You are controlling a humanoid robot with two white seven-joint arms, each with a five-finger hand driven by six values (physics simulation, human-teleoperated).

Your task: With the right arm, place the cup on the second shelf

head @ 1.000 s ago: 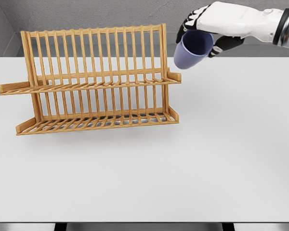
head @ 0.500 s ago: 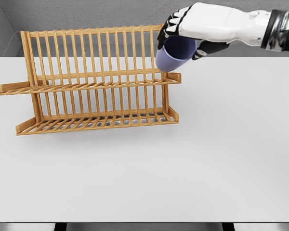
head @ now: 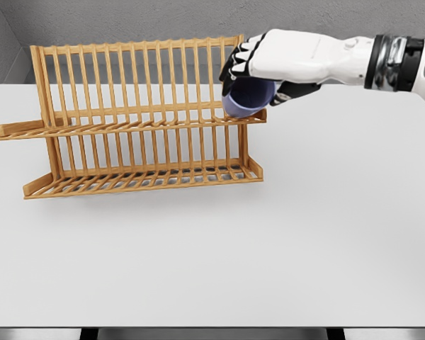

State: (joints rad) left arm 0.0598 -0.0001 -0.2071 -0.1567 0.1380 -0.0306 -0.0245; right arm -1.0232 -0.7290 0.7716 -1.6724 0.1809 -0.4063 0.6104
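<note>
Cup [head: 245,98] — half hidden by right hand [head: 258,67] — meets rack [head: 127,120].

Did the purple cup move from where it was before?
Yes. The cup, held in the right robot hand, went left and down toward the wooden rack, which stayed put. It is now at the upper shelf's right end.

A broad white table [head: 283,234] spreading before me, matte and pale, its near edge running along the bottom of my view; a grey wall [head: 127,20] behind it, plain and textured; dark gaps beneath the table's front edge
</note>
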